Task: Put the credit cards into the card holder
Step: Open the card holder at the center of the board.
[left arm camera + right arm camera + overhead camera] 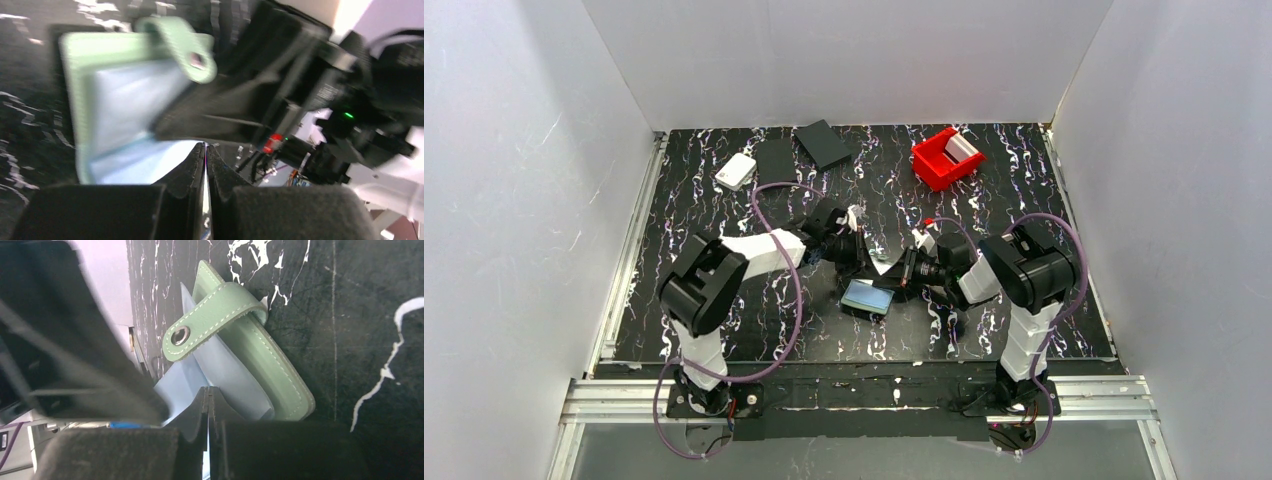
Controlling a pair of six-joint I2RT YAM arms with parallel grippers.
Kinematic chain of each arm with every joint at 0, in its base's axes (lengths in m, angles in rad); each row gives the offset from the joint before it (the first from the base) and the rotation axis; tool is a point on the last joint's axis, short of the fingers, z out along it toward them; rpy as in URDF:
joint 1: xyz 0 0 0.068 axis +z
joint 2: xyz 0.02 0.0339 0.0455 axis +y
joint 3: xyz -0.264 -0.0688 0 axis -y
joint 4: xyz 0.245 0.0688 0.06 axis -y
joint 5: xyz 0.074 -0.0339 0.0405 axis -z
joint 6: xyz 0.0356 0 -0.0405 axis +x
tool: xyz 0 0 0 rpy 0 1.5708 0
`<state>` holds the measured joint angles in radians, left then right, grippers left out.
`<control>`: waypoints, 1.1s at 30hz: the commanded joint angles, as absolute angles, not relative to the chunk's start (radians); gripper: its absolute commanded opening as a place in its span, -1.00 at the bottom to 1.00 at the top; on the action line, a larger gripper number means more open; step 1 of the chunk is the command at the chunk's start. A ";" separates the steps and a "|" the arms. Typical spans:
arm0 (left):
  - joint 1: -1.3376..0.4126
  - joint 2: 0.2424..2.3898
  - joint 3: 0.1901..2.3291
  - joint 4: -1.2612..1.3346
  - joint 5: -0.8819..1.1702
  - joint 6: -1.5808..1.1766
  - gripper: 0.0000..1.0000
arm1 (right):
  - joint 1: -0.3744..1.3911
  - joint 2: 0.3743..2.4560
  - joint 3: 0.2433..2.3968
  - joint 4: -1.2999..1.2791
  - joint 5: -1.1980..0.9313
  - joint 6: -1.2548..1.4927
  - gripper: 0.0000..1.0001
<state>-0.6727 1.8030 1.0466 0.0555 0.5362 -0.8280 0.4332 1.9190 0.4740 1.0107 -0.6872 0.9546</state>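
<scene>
Nothing legible anywhere on this table.
The white box point(736, 171) carries a tiny red mark, too small to read.

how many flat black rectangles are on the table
2. The tilted black rectangle lies near the far edge, left of the red bin; the second black rectangle lies just left of it, beside the white box. The arms may hide more.

A black table point(874, 340) streaked with white is shown. At its far left are laid a white box point(736, 171), a black rectangle point(776, 162) and a second black rectangle point(824, 144); a red bin point(934, 165) is set far right, and the opened card holder point(867, 297) near the middle
</scene>
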 commanded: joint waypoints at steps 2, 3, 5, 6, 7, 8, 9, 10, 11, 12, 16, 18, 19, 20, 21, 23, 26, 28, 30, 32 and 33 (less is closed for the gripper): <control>-0.631 1.926 1.097 0.052 0.502 -0.814 -0.97 | 0.434 1.936 0.450 0.806 -0.619 0.859 -0.97; -0.630 1.947 1.101 0.050 0.495 -0.809 -0.98 | 0.434 1.930 0.447 0.807 -0.626 0.856 -0.97; -0.626 1.975 1.093 0.057 0.488 -0.811 -1.00 | 0.434 1.905 0.439 0.802 -0.639 0.846 -0.97; -0.625 1.982 1.084 0.058 0.479 -0.811 -1.00 | 0.433 1.886 0.435 0.790 -0.644 0.837 -0.97; -0.625 1.985 1.075 0.059 0.467 -0.810 -1.00 | 0.434 1.863 0.432 0.770 -0.647 0.824 -0.97; -0.625 1.986 1.063 0.059 0.456 -0.810 -1.00 | 0.434 1.833 0.430 0.731 -0.647 0.809 -0.97; -0.627 1.985 1.054 0.060 0.449 -0.811 -1.00 | 0.434 1.800 0.431 0.694 -0.647 0.789 -0.97; -0.626 1.984 1.043 0.061 0.445 -0.809 -1.00 | 0.433 1.767 0.436 0.651 -0.647 0.767 -0.97; -0.625 1.983 1.035 0.061 0.442 -0.808 -1.00 | 0.434 1.730 0.444 0.609 -0.647 0.743 -0.97; -0.625 1.983 1.024 0.062 0.442 -0.810 -1.00 | 0.434 1.693 0.455 0.559 -0.644 0.723 -0.97; -0.625 1.980 0.997 0.074 0.442 -0.816 -1.00 | 0.434 1.582 0.538 0.376 -0.641 0.646 -0.97; -0.626 1.976 0.989 0.075 0.440 -0.816 -1.00 | 0.435 1.554 0.576 0.333 -0.651 0.636 -0.97; -0.626 1.972 0.988 0.075 0.439 -0.816 -1.00 | 0.438 1.549 0.587 0.337 -0.663 0.646 -0.97; -0.625 1.971 0.987 0.076 0.439 -0.815 -1.00 | 0.445 1.548 0.596 0.346 -0.672 0.659 -0.97; -0.626 1.969 0.986 0.075 0.439 -0.815 -1.00 | 0.461 1.552 0.606 0.354 -0.680 0.667 -0.97; -0.626 1.968 0.989 0.075 0.442 -0.813 -1.00 | 0.506 1.572 0.631 0.362 -0.678 0.674 -0.97; -0.625 1.967 0.989 0.076 0.443 -0.818 -1.00 | 0.567 1.616 0.622 0.455 -0.682 0.740 -0.97; -0.625 1.965 0.988 0.074 0.443 -0.817 -1.00 | 0.575 1.646 0.577 0.565 -0.677 0.792 -0.97; -0.626 1.962 0.987 0.074 0.443 -0.817 -1.00 | 0.574 1.678 0.533 0.615 -0.659 0.798 -0.97; -0.626 1.962 0.988 0.074 0.447 -0.817 -1.00 | 0.575 1.728 0.493 0.667 -0.653 0.791 -0.97; -0.625 1.963 0.988 0.074 0.448 -0.815 -1.00 | 0.574 1.758 0.475 0.693 -0.657 0.788 -0.97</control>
